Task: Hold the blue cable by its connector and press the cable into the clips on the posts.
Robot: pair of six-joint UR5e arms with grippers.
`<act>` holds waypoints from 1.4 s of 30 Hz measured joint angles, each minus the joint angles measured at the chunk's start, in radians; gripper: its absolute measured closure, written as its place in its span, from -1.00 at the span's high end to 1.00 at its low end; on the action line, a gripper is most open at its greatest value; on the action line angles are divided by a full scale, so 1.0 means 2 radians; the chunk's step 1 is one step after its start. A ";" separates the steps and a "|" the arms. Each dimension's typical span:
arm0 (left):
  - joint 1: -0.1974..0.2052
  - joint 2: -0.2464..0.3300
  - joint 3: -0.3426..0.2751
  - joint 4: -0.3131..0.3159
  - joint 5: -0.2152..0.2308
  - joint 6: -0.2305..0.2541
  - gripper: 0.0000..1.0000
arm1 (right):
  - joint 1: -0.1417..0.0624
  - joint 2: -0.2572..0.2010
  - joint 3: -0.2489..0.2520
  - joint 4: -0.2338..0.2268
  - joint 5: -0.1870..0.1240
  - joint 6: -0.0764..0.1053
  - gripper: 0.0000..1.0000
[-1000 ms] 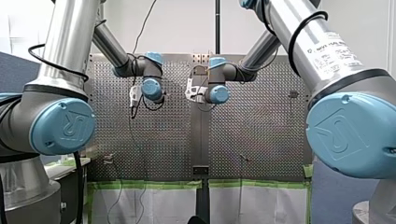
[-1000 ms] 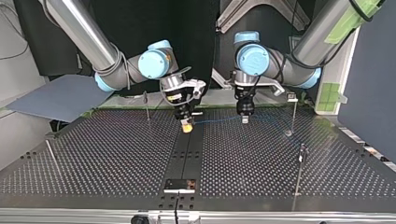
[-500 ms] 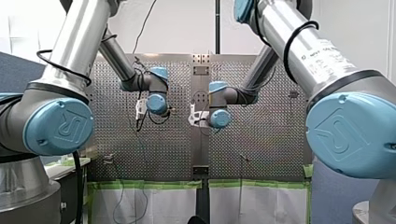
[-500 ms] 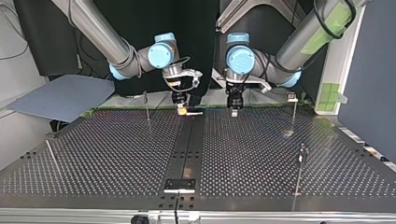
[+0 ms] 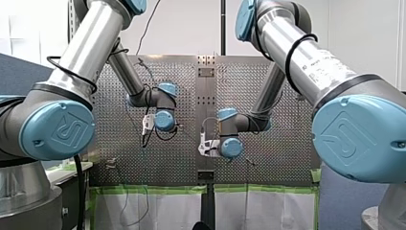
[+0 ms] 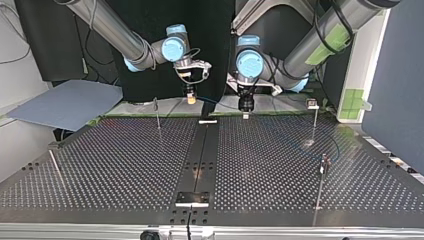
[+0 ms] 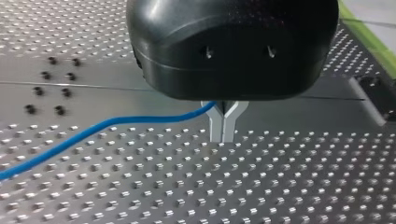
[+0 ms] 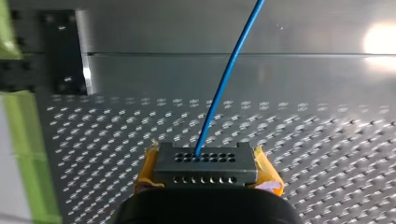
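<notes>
My right gripper (image 8: 207, 169) is clamped on the grey connector (image 8: 205, 158), with its yellow pads (image 8: 268, 173) pressing on both ends. The blue cable (image 8: 227, 79) leaves the connector's row of holes and runs out of sight ahead of the fingers. My left gripper (image 7: 223, 135) has its metal fingers closed tip to tip above the perforated table (image 7: 140, 186), with the cable threaded through the fork just above the tips. The black housing hides where it goes beyond. In the top view the cable between the grippers is too faint to trace.
</notes>
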 joint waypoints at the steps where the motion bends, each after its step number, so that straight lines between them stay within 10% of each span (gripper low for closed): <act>1: -0.001 -0.004 -0.001 0.001 0.000 0.000 -0.99 | 0.000 0.001 0.004 -0.001 0.000 0.000 -1.00; 42: -0.053 -0.108 -0.020 0.084 0.012 -0.053 -0.99 | -0.028 0.033 0.055 -0.063 0.004 0.014 -1.00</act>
